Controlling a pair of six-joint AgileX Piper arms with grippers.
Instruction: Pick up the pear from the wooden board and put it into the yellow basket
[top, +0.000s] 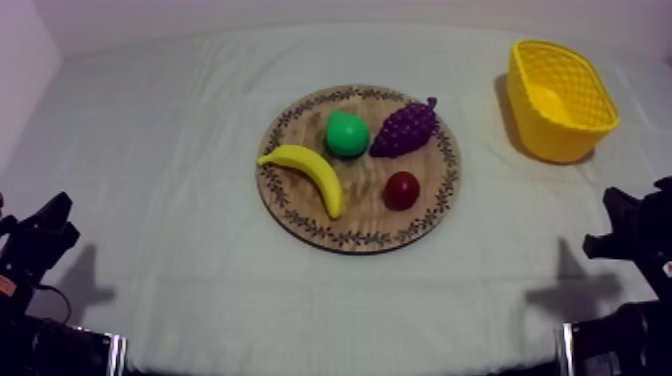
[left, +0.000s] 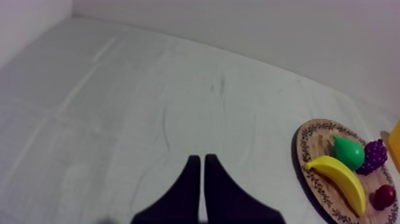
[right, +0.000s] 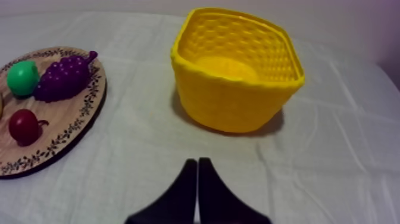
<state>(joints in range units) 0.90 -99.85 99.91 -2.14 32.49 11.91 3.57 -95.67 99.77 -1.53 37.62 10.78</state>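
pear (top: 347, 134): bright green, smooth and glossy, rounded; lies on the far half of the wooden board (top: 352, 239), between the banana (top: 312, 176) and the grapes (top: 405, 130), just beside both.
yellow basket (top: 552, 141): upright on the counter (top: 180, 150), well apart from the board, at my right.
left hand (left: 200, 158): fingers pressed together, holding nothing, over bare counter.
right hand (right: 197, 161): a narrow wedge, holding nothing, near the basket.
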